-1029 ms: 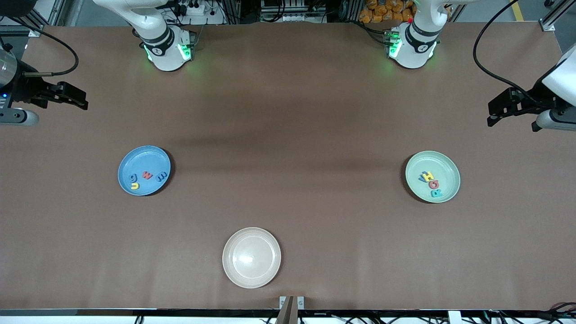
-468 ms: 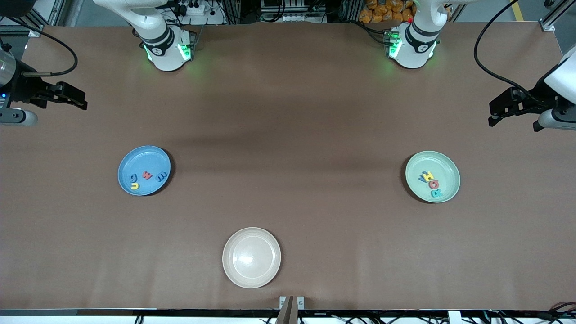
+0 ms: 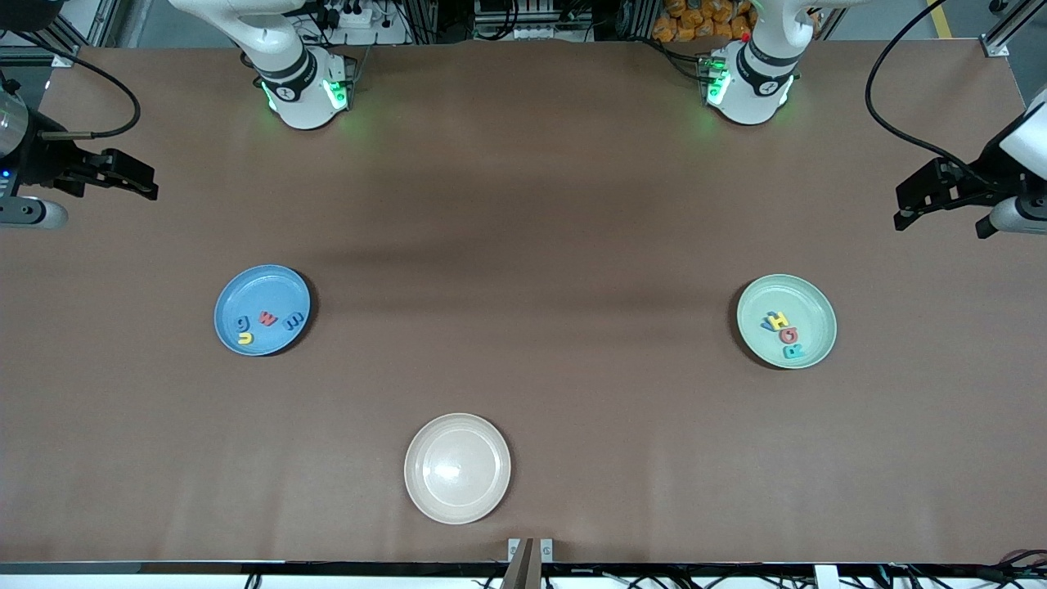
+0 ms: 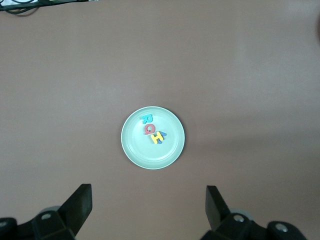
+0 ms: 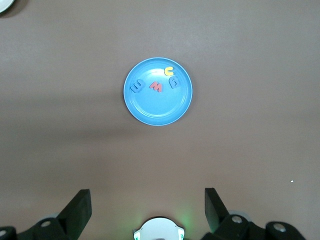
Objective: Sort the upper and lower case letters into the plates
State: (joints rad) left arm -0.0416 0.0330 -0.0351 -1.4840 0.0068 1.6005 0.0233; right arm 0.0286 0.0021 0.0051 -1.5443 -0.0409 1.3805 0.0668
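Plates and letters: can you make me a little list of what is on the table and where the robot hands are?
blue plate: four small letters in it, toward the right arm's end
green plate: four letters in it, toward the left arm's end
cream plate: nothing in it, nearest the front camera
left hand: open, holding nothing, up over the table's edge
right hand: open, holding nothing, up over the table's edge

Clearance: table largely open, three low obstacles.
Blue plate (image 3: 262, 310) lies toward the right arm's end and green plate (image 3: 786, 321) toward the left arm's end, well apart, with bare table between. Beige plate (image 3: 457, 468) lies nearer the front camera, between them. Both grippers hang at the table's ends, over no plate.
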